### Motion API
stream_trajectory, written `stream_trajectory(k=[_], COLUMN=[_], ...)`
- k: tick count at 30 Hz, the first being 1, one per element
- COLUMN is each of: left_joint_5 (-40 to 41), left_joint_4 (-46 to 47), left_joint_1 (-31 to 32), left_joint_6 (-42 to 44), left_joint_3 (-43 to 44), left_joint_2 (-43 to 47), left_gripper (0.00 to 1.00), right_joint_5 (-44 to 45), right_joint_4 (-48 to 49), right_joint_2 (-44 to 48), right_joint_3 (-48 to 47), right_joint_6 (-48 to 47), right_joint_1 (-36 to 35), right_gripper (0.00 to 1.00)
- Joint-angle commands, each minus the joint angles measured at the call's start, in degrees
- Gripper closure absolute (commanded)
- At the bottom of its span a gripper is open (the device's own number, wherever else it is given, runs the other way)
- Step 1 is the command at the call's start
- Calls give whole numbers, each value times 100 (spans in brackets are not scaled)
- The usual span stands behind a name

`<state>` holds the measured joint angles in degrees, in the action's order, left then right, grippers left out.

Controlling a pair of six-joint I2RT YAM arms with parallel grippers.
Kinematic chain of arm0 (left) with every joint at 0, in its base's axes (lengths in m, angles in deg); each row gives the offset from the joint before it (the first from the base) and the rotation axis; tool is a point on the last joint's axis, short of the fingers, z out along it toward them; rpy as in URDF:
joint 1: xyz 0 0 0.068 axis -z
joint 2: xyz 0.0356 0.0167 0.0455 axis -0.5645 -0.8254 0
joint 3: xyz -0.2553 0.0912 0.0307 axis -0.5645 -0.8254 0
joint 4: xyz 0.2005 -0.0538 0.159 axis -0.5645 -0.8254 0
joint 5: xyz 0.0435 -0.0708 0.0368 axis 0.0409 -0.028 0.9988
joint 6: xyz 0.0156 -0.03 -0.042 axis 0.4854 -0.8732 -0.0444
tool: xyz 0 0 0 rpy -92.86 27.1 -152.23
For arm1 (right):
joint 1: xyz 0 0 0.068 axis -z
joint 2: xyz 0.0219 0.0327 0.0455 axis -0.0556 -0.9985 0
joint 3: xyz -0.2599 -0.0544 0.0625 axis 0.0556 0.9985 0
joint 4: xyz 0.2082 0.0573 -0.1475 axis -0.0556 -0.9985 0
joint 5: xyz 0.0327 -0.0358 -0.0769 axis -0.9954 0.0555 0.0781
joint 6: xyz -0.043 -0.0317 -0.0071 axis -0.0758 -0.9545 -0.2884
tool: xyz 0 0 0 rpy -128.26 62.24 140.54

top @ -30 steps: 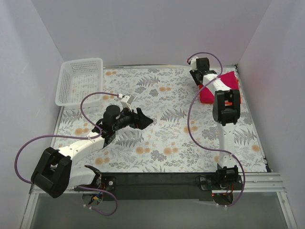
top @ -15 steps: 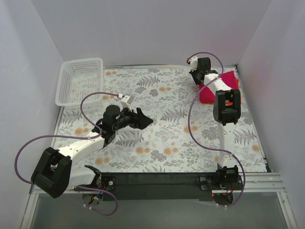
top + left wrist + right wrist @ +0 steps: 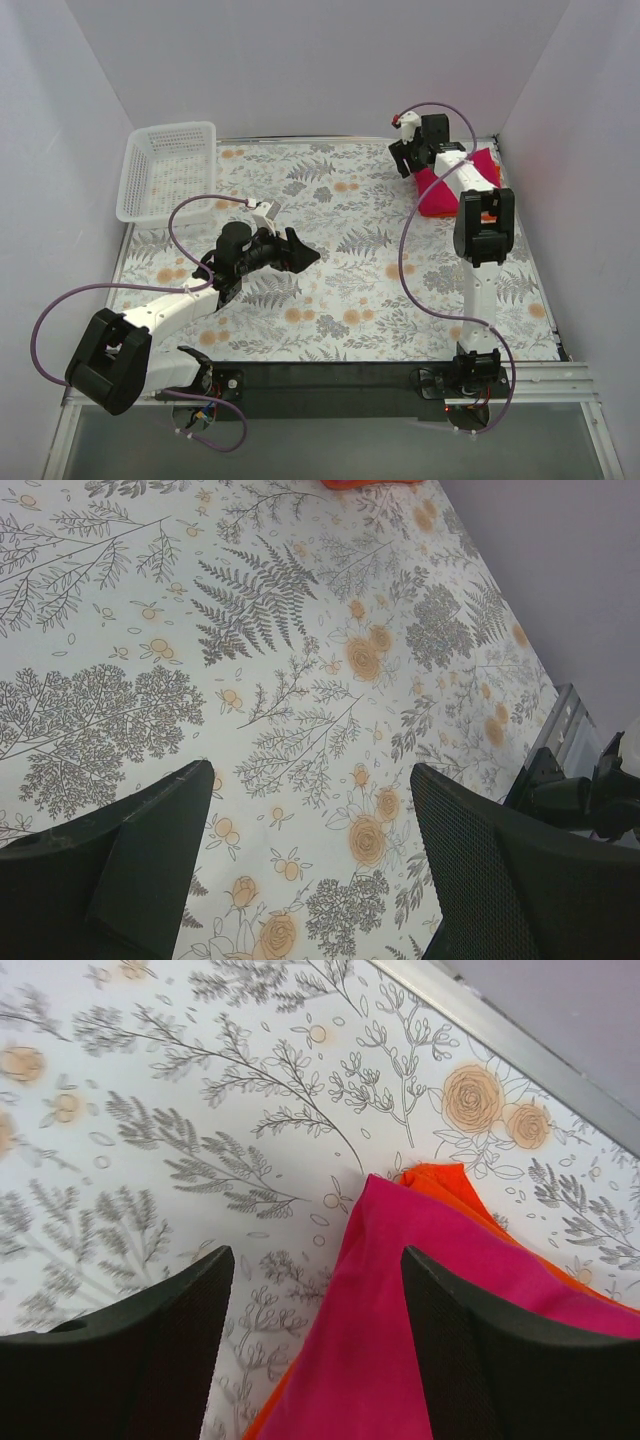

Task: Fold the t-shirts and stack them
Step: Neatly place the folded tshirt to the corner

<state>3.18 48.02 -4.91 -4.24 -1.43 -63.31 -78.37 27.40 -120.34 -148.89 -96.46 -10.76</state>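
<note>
Floral desk (image 3: 340, 290) | pink shirt (image 3: 420, 1330) folded atop orange shirt (image 3: 448, 1185), far right corner | right jaws released, empty, above stack's edge | left jaws released, empty, mid-desk | step: stack looks done, likely retreat; rise straight up so no fold snags

This is looking like a robotics lab test cell: plain white panels (image 3: 300, 60) are boxing in a surface (image 3: 340, 290) draped in floral cloth, while the left arm (image 3: 165, 310) and right arm (image 3: 480, 290), trailing purple cables (image 3: 401, 265), are sitting bolted along the frame's bottom edge.
</note>
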Motion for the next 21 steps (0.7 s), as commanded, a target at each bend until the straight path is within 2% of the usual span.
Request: stream_trajectory(k=[1, 7, 13, 15, 18, 21], left_joint_5=[-46, -64, -82, -82, -55, 120], left_joint_4=[42, 42, 7, -28, -203, -572], left_joint_1=[-27, -27, -36, -45, -62, -106], left_joint_6=[45, 19, -16, -34, -43, 36], left_joint_3=[-75, -93, -84, -84, -14, 65], left_joint_2=[115, 212, 344, 388, 537, 853], left_gripper=[26, 26, 26, 26, 26, 25], right_joint_5=[-901, -1914, -1433, -1528, -2929, -3155], right_joint_4=[84, -56, -127, -249, -888, -1085], right_joint_2=[993, 1371, 1363, 1267, 1397, 2178], right_joint_3=[230, 836, 1154, 1154, 1145, 1837], right_joint_6=[-56, 252, 322, 410, -18, -565], right_joint_1=[203, 529, 546, 538, 512, 423], right_gripper=[37, 44, 50, 52, 53, 48])
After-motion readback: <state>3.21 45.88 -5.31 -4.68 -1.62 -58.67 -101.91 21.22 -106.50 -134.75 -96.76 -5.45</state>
